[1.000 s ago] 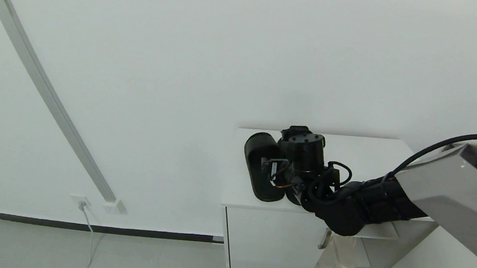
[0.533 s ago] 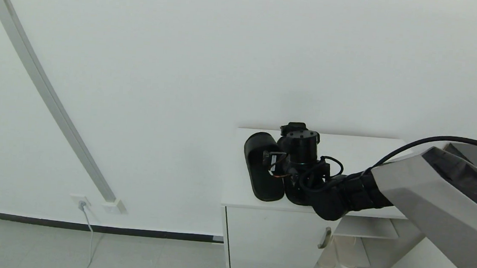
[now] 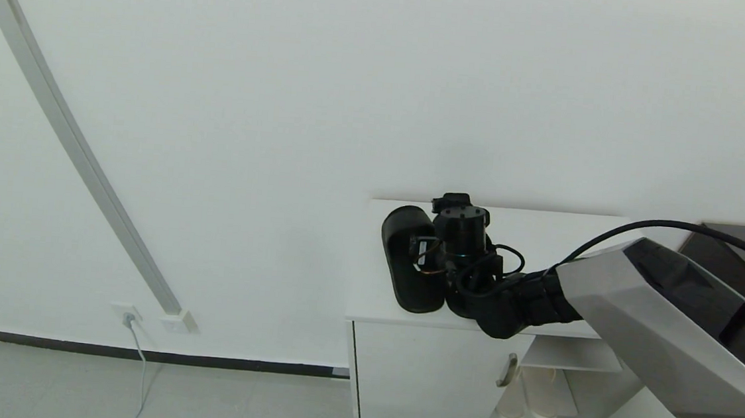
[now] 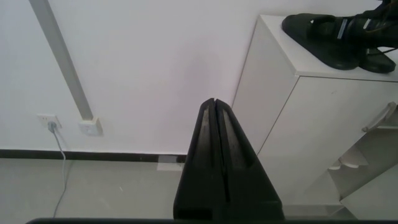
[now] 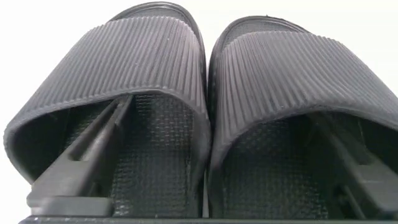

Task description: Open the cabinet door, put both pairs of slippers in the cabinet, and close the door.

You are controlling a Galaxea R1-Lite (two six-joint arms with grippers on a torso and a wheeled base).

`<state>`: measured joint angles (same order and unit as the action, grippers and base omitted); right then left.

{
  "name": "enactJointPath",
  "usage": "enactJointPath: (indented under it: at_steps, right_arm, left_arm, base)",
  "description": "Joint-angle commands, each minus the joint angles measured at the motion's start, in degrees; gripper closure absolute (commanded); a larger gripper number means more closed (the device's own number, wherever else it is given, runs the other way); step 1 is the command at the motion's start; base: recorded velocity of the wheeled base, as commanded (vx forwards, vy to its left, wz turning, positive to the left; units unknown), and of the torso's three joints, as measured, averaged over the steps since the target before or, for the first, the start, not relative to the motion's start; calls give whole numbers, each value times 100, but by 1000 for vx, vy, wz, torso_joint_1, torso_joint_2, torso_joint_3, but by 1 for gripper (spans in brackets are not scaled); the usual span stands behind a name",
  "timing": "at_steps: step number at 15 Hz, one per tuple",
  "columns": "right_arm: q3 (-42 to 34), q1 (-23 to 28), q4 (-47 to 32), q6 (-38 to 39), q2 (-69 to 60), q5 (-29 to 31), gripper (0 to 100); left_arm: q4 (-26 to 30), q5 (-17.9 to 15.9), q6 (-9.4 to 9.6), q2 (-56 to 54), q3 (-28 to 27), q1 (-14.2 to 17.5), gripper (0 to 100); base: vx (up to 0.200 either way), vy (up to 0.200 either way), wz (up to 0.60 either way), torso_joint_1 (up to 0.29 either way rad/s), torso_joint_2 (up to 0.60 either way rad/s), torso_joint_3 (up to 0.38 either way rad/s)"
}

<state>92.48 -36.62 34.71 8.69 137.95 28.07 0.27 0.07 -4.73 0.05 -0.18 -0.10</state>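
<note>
Up on the white cabinet top (image 3: 563, 232) — black slippers (image 3: 409, 265), right gripper (image 5: 217, 124) spread inside; left gripper (image 4: 214, 111) closed.

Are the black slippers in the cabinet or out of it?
Out. The black slippers lie side by side on the cabinet top, the right claw with one finger under each strap.

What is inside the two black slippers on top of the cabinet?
One finger of the right gripper lies under each strap of the black slippers, just above the textured footbeds. The toe ends show a little beyond the straps.
</note>
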Motion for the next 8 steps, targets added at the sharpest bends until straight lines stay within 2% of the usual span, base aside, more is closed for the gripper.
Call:
enactJointPath:
  at_steps: [1, 8]
  right_arm:
    - [16, -3, 1, 1, 48, -4, 100]
    - [-46, -3, 36, 1, -22, 23, 100]
  left_arm:
    - [0, 1, -2, 4, -8, 1, 100]
    - [0, 10, -2, 4, 1, 1, 100]
  base:
    - [0, 0, 0, 0, 0, 0]
    - [0, 0, 0, 0, 0, 0]
